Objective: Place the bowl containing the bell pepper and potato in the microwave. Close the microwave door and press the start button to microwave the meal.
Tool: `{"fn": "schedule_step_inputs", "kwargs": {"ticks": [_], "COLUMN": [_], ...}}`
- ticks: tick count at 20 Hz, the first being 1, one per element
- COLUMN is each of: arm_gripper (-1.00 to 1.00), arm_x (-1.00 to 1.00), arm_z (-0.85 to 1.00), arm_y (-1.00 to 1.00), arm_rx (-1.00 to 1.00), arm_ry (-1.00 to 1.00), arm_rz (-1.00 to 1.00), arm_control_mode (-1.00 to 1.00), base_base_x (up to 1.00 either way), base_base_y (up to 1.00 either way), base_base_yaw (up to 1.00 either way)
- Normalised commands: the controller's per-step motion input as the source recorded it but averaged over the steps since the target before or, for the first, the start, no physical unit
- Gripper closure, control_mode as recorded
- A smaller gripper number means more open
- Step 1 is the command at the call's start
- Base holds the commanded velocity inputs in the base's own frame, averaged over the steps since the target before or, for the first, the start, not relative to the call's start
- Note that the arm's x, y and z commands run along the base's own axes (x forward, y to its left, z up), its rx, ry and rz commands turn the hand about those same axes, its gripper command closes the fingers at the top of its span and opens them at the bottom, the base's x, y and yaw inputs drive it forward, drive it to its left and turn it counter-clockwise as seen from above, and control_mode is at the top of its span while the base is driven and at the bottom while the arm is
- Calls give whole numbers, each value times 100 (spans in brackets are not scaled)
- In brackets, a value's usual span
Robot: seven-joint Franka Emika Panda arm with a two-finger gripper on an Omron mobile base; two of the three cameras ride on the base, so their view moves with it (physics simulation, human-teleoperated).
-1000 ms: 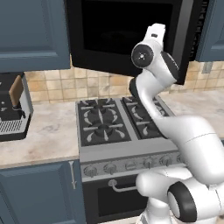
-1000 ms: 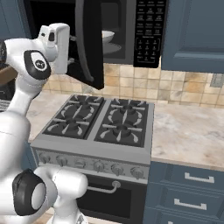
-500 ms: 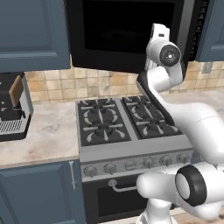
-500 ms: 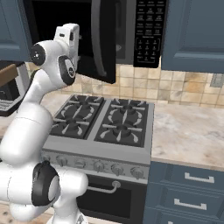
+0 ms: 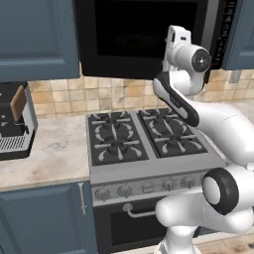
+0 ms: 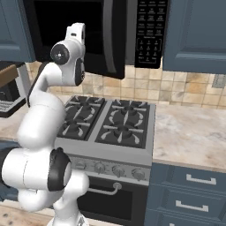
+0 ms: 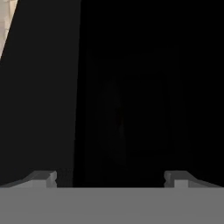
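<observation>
In the left base view one microwave hung above one stove with four burners. Its microwave door stood nearly flat across the front, dark glass facing out. The arm rose from the lower right, its hand raised against the door's right part, close to its dark right edge. One keypad strip sat at the microwave's right edge. One coffee machine stood on the counter left of the stove. Five knobs ran along the stove front, above one oven handle.

In the right base view the same door stood before the cavity, its right edge a dark bar beside the keypad strip. The hand pointed forward at the door. Three drawers showed at the lower right, the lowest cut off.

In the hand view the gripper had its two fingertips set wide apart, nothing between them, facing black door glass close ahead. A sliver of tan tile showed at the upper left corner.

The bowl, pepper and potato could not be made out anywhere behind the dark glass
</observation>
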Motion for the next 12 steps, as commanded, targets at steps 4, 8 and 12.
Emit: {"fn": "schedule_step_inputs", "kwargs": {"ticks": [4, 8, 12], "arm_gripper": [-100, -100, -100], "arm_x": [41, 45, 52], "arm_z": [8, 3, 0], "arm_y": [11, 18, 27], "arm_rx": [-1, -2, -5], "arm_ry": [0, 0, 0], "arm_rz": [5, 2, 1], "arm_control_mode": [-100, -100, -100], "base_base_x": [0, 0, 0], "base_base_y": [0, 0, 0], "base_base_yaw": [0, 0, 0]}}
